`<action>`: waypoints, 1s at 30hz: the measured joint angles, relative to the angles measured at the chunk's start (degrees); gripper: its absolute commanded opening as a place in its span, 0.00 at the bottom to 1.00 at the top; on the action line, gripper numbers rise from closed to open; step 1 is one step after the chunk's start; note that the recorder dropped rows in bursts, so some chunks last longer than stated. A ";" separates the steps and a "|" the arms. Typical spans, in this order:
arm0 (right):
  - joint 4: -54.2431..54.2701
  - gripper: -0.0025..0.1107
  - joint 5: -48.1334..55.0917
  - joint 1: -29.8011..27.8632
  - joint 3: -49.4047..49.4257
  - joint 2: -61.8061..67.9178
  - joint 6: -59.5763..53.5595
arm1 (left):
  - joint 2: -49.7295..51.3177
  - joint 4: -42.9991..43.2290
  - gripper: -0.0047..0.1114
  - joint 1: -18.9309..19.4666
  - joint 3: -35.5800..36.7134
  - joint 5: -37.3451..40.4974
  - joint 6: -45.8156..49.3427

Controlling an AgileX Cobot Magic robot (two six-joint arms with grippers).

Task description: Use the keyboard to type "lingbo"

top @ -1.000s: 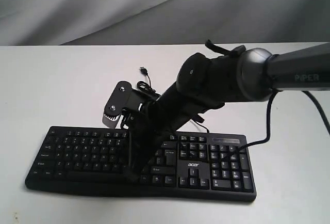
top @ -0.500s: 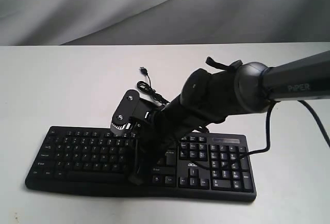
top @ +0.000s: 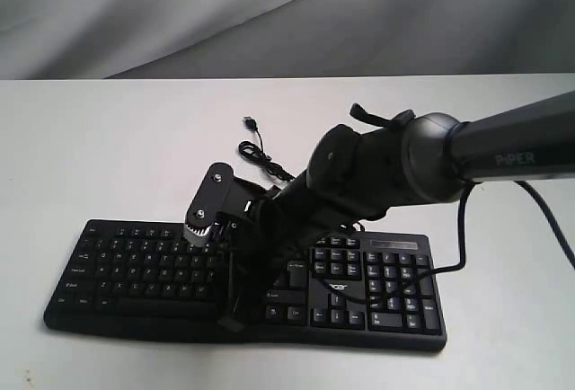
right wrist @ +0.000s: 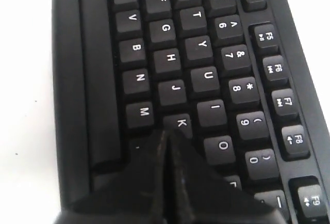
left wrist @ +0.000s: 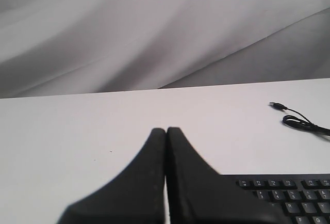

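Observation:
The black keyboard (top: pixel 135 264) lies along the near side of the white table, with its acer logo by the arrow keys. My right gripper (top: pixel 230 316) reaches across it from the right and points steeply down at the letter block's right part. In the right wrist view the keyboard (right wrist: pixel 170 59) fills the frame and the right gripper (right wrist: pixel 167 132) is shut. Its tips sit at the near edge of the K key (right wrist: pixel 179 122), covering the keys beyond it. My left gripper (left wrist: pixel 166 129) is shut and empty above bare table, beside the keyboard's corner (left wrist: pixel 294 198).
The thin black USB cable (top: pixel 259 149) coils on the table behind the keyboard, its plug lying loose. The same USB cable (left wrist: pixel 299 123) shows in the left wrist view. A grey cloth backdrop (top: pixel 269 13) hangs behind the table. The right arm's own cable (top: pixel 467 219) droops over the number pad.
The right arm has sunk lower over the keyboard and its gripper tip has dropped toward the keys near the front edge, shifting slightly left in the last half second.

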 measured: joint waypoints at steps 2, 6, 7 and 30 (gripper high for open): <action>0.00 0.02 0.00 0.00 0.00 0.00 -0.15 | 0.00 0.00 0.04 0.00 0.00 0.00 0.00; 0.00 0.02 -0.22 0.00 0.00 0.00 -0.15 | 0.00 0.00 0.04 0.00 0.00 0.00 0.00; 0.00 0.02 -0.22 0.00 0.00 0.00 -0.15 | 0.00 0.00 0.04 0.00 0.00 0.00 0.00; 0.58 0.02 -4.40 0.35 0.00 -0.65 -1.41 | 0.00 0.00 0.04 0.00 0.00 0.00 0.00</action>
